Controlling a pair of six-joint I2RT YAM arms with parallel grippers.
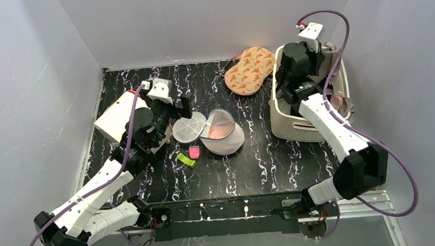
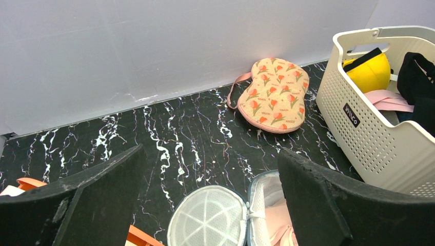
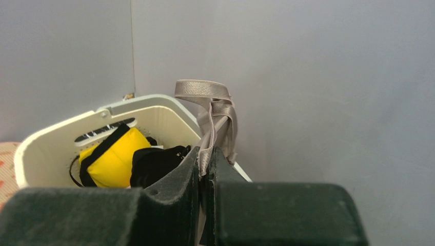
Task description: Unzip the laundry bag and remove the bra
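Note:
The laundry bag (image 1: 225,139) lies unzipped mid-table, its round mesh lid (image 1: 189,128) flipped open to the left. A pale pink bra (image 1: 220,131) shows inside it. In the left wrist view the lid (image 2: 208,218) and the pink fabric (image 2: 279,220) are at the bottom. My left gripper (image 1: 173,107) is open and empty, high above the table. My right gripper (image 1: 314,57) is over the white basket, shut (image 3: 206,154) on a taupe elastic strap (image 3: 213,110) that stands up from between the fingers.
The white slotted basket (image 1: 286,124) at right holds yellow (image 3: 110,156), black (image 3: 156,164) and pink items. A floral padded piece (image 1: 250,69) lies by the back wall. A green clip (image 1: 186,159) and a pink clip (image 1: 194,153) lie near the bag. A white box (image 1: 118,117) sits left.

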